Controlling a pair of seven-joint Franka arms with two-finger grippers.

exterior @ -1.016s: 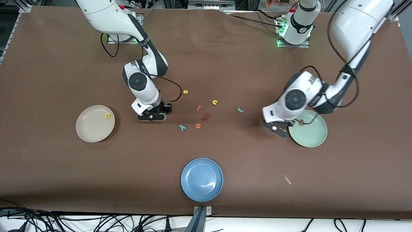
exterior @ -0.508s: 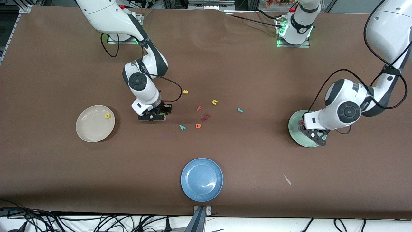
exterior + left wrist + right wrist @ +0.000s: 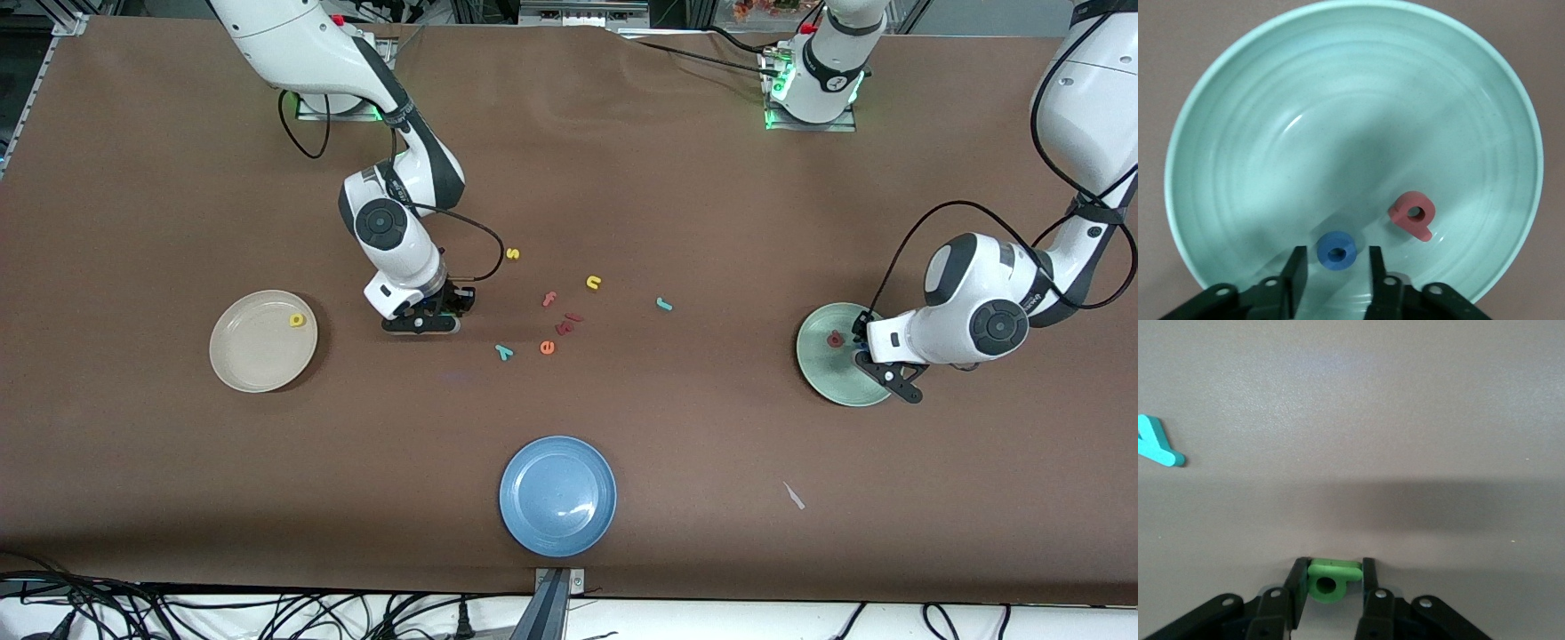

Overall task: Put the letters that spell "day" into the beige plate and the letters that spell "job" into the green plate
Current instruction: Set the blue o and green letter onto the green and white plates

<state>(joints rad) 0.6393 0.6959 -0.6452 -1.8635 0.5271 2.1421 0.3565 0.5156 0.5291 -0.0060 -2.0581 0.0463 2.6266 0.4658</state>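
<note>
- Brown table (image 3: 622, 178) carries three plates and scattered foam letters.
- Left claw (image 3: 1336, 273) over the green plate (image 3: 822, 373), fingers parted, holding nothing; blue o (image 3: 1336, 249) and salmon b (image 3: 1413, 214) lie in the plate.
- Right claw (image 3: 1331, 587) low at the table, closed on the green a (image 3: 1327, 581).
- Beige plate (image 3: 249, 356) holds the yellow d (image 3: 297, 319).
- Teal y (image 3: 504, 352) and teal j (image 3: 663, 304) lie on the table.

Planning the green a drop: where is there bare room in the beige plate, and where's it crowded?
The beige plate holds only the yellow d at the rim toward the right gripper, which is closed on the green a; its middle is bare. Crowded: the loose letters around the orange e and teal y.
</note>
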